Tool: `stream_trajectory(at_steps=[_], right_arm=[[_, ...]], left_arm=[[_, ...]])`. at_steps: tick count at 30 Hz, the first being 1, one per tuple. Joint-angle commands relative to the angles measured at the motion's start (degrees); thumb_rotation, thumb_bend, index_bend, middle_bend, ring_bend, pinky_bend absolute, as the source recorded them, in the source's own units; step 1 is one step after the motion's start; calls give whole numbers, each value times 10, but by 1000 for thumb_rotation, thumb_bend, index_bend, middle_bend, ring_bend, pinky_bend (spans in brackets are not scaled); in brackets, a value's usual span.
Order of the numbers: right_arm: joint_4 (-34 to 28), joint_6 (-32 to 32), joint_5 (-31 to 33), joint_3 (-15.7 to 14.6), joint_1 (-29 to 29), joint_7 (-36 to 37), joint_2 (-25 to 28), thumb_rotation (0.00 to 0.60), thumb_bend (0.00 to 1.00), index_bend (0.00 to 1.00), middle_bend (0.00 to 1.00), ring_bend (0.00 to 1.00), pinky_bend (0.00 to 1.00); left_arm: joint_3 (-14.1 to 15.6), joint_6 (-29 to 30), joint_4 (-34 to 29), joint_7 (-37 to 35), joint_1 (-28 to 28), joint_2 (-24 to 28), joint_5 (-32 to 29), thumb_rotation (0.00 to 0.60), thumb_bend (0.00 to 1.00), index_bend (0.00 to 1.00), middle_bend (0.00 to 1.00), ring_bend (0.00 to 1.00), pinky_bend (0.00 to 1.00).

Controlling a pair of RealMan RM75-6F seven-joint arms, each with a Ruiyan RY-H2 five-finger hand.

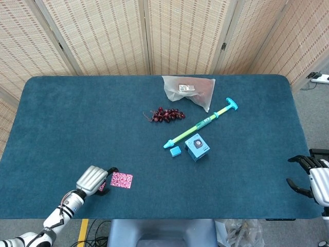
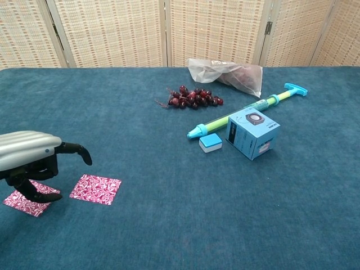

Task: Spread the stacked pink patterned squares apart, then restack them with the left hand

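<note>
Two pink patterned squares lie flat and apart near the table's front left edge. The right square (image 1: 121,180) (image 2: 95,188) is fully in view. The left square (image 2: 21,202) is partly covered by my left hand (image 1: 94,179) (image 2: 31,159), which hovers over it with fingers curled downward and apart; the lowest dark fingertip (image 2: 35,195) reaches just past the square's right edge. In the head view this square is almost wholly hidden under the hand. My right hand (image 1: 312,179) stays at the table's right front edge, fingers apart, holding nothing.
Toward the middle and back of the blue table (image 1: 77,118) are dark grapes (image 1: 165,115), a plastic bag (image 1: 190,90), a green and blue pump (image 1: 203,122), a blue box (image 1: 197,147) and a small blue block (image 1: 176,151).
</note>
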Motion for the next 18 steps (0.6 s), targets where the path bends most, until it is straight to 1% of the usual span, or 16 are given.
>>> stream_trajectory(at_steps=[1,7,18], right_arm=[[3,0,1,0,-1,3,0,600,284,328,353,295,319],[10,2,3,0,-3,11,-3,600,284,328,353,297,319],[18,4,2,-1,-5,20,-5,600,284,328,353,300,319]], left_arm=[[-4,-7,-1,29,-8,-20,-25,600,326,273,1000,979,1000],[-11,-5,5,67,-15,-44,-70,600,326,278,1000,979,1000],[-15,-1,7,104,-29,-65,-120,600,327,285,1000,979,1000]])
